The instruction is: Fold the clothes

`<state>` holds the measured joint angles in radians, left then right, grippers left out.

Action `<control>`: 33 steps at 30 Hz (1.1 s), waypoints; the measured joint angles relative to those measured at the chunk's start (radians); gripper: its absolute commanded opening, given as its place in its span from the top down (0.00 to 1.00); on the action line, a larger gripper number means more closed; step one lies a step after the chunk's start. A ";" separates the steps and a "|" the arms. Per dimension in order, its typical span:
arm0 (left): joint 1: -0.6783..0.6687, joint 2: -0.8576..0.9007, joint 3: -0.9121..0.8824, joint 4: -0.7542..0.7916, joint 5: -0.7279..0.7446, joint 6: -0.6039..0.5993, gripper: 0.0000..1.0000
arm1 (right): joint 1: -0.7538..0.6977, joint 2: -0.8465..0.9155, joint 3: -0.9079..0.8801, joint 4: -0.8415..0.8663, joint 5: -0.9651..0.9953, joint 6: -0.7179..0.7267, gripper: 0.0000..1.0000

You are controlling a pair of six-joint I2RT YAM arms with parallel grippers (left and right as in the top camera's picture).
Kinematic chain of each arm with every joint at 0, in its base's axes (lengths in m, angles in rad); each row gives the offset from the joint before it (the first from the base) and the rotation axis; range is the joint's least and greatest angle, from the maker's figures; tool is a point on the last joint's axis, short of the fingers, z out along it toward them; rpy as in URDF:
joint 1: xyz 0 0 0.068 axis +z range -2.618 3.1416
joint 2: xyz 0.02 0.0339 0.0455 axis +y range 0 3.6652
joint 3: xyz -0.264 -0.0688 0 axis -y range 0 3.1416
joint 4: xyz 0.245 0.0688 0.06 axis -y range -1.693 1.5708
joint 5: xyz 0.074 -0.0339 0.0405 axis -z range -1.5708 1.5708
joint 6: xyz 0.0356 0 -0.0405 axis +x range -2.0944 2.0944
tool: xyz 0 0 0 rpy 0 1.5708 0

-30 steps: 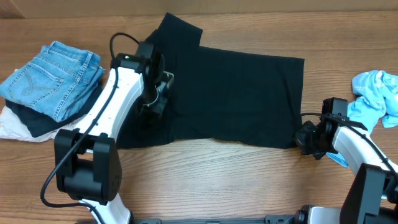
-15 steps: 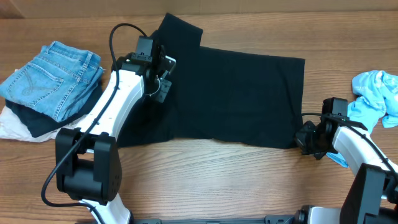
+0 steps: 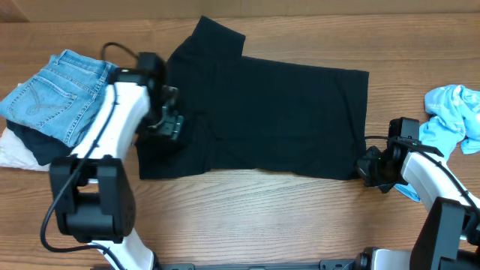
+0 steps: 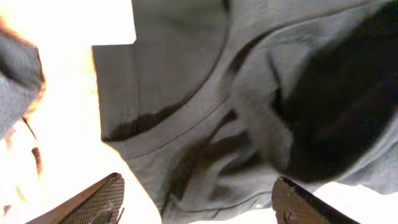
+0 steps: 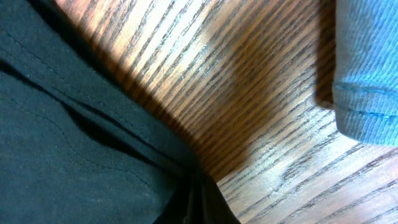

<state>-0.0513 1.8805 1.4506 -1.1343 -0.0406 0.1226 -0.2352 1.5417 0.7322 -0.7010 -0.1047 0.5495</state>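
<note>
**Left edge awaiting a grip**

The black T-shirt (image 3: pixel 277 112) is laid flat on the table (image 3: pixel 262 217). The jaws of the left gripper (image 3: pixel 166 122) are spread over its left edge, empty. Those of the right gripper (image 3: pixel 364 166) are pinched on its near right corner. A left-side pinch is judged to be called for next.

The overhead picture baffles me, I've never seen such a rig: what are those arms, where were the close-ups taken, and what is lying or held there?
Two white robot arms stand at a table, filmed from above; the close-ups come from a camera on each wrist. A black T-shirt lies spread, folded jeans at the left, a light-blue cloth at the right. The left pincer hangs open over the shirt, holding nothing; the right pincer is shut on the shirt's corner.
</note>
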 measured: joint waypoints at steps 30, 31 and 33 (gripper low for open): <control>0.038 0.003 -0.003 0.297 0.333 0.266 0.21 | 0.000 0.000 0.000 0.000 0.001 0.000 0.96; 0.038 0.003 -0.003 0.294 0.329 0.268 0.21 | 0.000 0.000 0.000 0.000 0.001 0.000 0.96; 0.038 0.003 -0.003 0.279 0.312 0.254 0.20 | 0.000 0.000 0.000 0.000 0.001 0.000 0.96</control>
<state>-0.0135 1.8835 1.4475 -0.8551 0.2718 0.3763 -0.2352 1.5417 0.7322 -0.7010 -0.1040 0.5499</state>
